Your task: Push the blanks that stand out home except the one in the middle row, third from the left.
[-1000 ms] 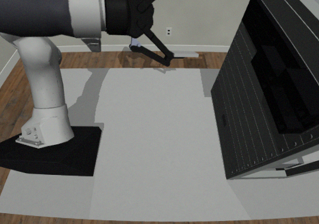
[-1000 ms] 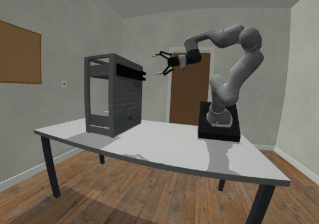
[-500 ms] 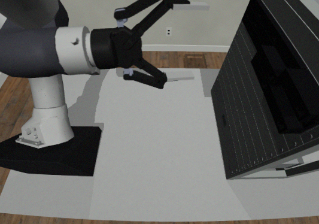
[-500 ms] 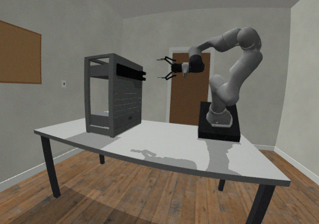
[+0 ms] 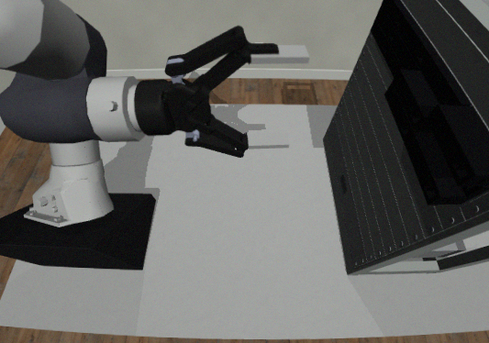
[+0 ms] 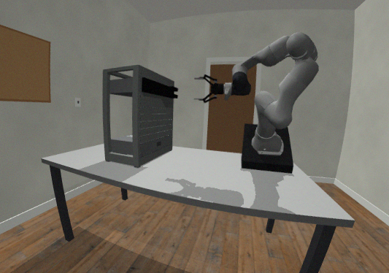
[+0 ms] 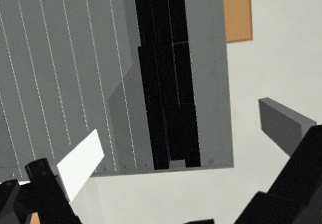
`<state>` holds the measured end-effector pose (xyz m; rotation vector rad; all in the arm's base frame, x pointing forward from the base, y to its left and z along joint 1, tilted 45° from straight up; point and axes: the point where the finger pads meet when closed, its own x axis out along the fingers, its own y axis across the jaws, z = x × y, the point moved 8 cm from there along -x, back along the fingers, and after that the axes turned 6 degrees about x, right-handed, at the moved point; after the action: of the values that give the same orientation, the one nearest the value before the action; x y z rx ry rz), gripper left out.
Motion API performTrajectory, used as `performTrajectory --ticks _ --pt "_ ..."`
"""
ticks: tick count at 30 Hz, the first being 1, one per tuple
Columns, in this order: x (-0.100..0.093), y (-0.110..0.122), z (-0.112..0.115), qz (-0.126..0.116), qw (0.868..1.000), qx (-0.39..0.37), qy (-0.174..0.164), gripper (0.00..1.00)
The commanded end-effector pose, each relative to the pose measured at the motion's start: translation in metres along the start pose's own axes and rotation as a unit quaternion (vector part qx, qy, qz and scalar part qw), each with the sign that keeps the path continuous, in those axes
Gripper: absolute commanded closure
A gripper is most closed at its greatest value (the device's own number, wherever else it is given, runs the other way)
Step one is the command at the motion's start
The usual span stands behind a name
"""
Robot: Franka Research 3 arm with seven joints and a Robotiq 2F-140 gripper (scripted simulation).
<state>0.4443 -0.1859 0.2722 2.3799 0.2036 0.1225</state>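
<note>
The rack (image 5: 360, 151) (image 6: 136, 120) (image 7: 213, 100) stands upright. Its black chassis (image 5: 384, 50) (image 6: 155, 87) (image 7: 154, 25) is high in the front. Black blanks stand out in dark blocks. At the right end, as one faces the front, an upper blank (image 7: 193, 150) and a lower blank (image 7: 160, 155) stick out with a notch between them; their ends also show in the exterior view. Seams are too dark to tell every blank and its depth. My gripper (image 5: 280, 100) (image 6: 198, 88) (image 7: 176, 129) is open and empty, in front of the rack at about chassis height, touching nothing.
The rack stands on the white table (image 5: 245, 238) (image 6: 209, 164), across from the arm's black base (image 5: 126, 229) (image 6: 268, 164). Grey ribbed panels (image 7: 57, 75) fill the rack front below the chassis. A gap of open air separates the fingertips from the rack front.
</note>
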Motion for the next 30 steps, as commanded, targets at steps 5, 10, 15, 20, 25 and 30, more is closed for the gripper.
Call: performTrajectory --ticks 5,10,15,20,25,30 --pt "-0.003 -0.01 0.006 0.006 1.0 0.014 -0.014 0.0" --pt "-0.005 -0.017 0.009 0.007 0.999 0.028 -0.021 0.0" --pt "-0.006 -0.022 0.011 0.007 0.999 0.036 -0.026 0.0" --pt "-0.007 -0.024 0.011 0.007 0.999 0.04 -0.028 0.0" --pt "-0.007 -0.024 0.012 0.007 0.999 0.041 -0.029 0.0" --pt "-0.007 -0.025 0.012 0.007 0.999 0.041 -0.029 0.0"
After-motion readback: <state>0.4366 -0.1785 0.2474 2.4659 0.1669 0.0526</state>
